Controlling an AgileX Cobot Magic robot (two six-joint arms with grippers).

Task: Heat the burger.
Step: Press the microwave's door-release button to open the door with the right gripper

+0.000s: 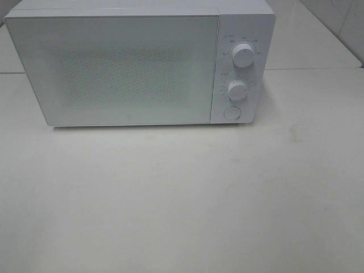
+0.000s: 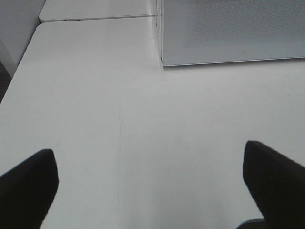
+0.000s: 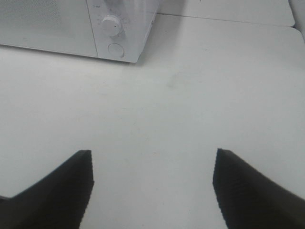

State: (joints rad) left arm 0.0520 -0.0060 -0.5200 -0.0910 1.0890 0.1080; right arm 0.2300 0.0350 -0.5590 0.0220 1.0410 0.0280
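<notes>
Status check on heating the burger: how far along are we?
Done: nothing that can be confirmed. The microwave has its door shut, the frosted front hides the inside, and no burger shows in any view. In hand: nothing; the left gripper and right gripper hang open and empty over the table. Left: probably opening the door, finding or loading the burger, then setting the knobs.

White counter before me, its seam at ten and two o'clock, pale tiled wall beyond, soft even light.
</notes>
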